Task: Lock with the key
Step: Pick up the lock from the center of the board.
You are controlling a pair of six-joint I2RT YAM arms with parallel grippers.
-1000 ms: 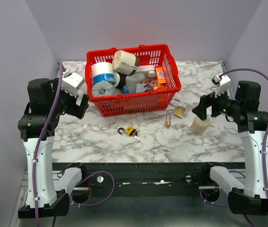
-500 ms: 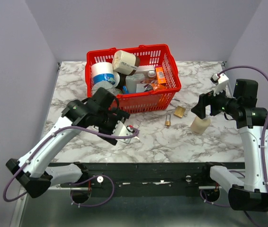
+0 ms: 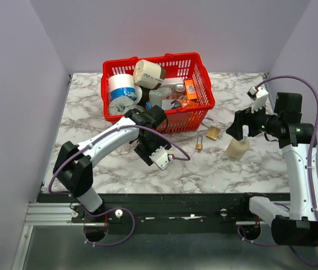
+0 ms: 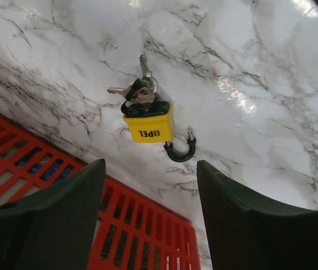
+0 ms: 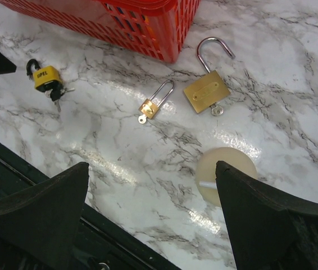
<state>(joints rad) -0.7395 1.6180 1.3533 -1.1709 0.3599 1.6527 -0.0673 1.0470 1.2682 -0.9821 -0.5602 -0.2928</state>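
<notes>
Marble counter (image 4: 260, 84) lies under the left tool (image 4: 150, 169), spread wide and empty, with the yellow padlock (image 4: 148, 127) centred beneath it. This looks like the approach stage; next, probably descend and grip its body.

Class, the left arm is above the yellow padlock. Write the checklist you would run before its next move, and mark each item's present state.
1. Left gripper open and empty: ok.
2. Yellow padlock centred ahead of it in the left wrist view: ok.
3. Keys at the padlock's body: ok; fully inserted: cannot tell.
4. Shackle shut: not ok, it stands open.
5. Room beside the red basket: cannot tell; its wall lies close to the padlock.
6. Right gripper out of the way: ok, open, over by the large brass padlock.
</notes>
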